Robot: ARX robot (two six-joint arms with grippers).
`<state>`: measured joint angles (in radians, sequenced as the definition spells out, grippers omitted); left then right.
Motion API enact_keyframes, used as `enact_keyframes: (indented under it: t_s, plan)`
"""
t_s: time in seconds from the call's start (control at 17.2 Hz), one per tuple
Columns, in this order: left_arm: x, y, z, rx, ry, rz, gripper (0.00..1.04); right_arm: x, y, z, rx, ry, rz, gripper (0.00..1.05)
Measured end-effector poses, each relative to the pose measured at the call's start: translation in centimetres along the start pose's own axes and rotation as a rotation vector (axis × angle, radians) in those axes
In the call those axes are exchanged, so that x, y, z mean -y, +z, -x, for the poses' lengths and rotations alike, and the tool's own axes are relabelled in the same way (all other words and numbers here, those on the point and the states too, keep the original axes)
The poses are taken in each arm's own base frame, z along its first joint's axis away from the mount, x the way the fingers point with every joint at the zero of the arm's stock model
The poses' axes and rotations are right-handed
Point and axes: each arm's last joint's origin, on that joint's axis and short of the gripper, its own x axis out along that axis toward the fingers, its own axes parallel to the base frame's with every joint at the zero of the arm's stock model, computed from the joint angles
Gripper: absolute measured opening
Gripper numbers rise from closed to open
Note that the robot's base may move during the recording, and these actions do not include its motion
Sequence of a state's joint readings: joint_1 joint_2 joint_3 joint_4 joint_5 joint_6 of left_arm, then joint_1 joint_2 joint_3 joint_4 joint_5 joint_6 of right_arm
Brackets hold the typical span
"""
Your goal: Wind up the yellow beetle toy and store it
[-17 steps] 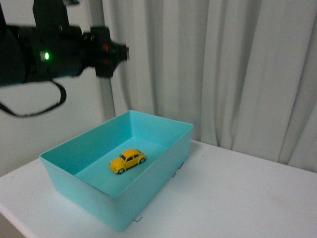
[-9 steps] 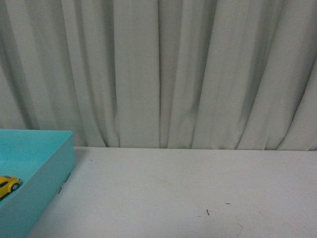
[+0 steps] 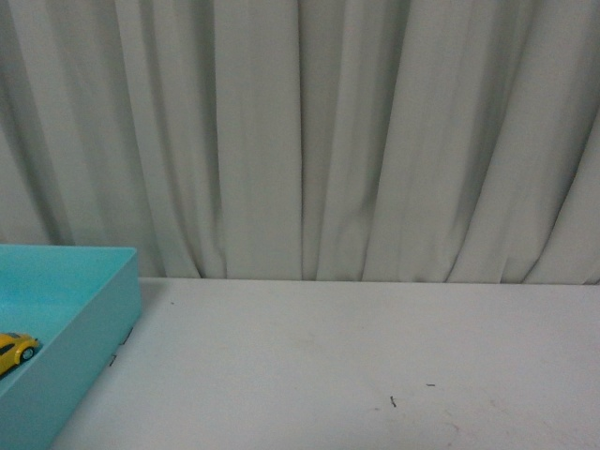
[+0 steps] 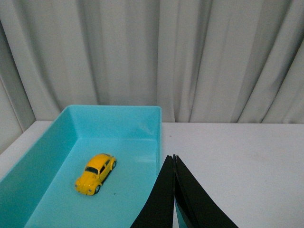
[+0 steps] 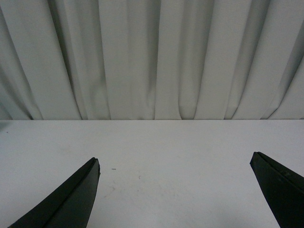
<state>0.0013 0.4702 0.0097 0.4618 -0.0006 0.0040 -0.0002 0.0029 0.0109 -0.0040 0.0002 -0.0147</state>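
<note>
Yellow beetle toy is sitting on its wheels on the floor of the turquoise bin, roughly mid-floor and not touching any wall as far as I can see from my left wrist view. Nothing's holding it.

My left gripper is pressed together, the two black fingers meeting at a point with nothing between them. It's up over the bin's wall nearest the open part of the white surface, off to the side of the car and well apart from it.

My right gripper is spread wide, one dark finger at each lower corner of its wrist view, with just bare surface between them and a few tiny dark specks on it.

From the front view, the bin pokes in at the far left edge with only a bit of the car showing inside. Neither arm shows there. Pleated grey-white curtain hangs behind everything.
</note>
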Motion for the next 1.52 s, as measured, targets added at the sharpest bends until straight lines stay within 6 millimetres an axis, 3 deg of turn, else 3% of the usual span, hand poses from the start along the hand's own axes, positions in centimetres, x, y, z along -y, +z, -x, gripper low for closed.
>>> enact_keyframes:
  t_s: [1.17,1.52]
  plan:
    - [0.0,-0.3,2.9,-0.019,0.000,0.000,0.02,0.0,0.0,0.0,0.000,0.000,0.000,0.98]
    - [0.0,-0.2,3.0,0.000,-0.001,0.000,0.02,0.0,0.0,0.0,0.001,0.000,0.000,0.98]
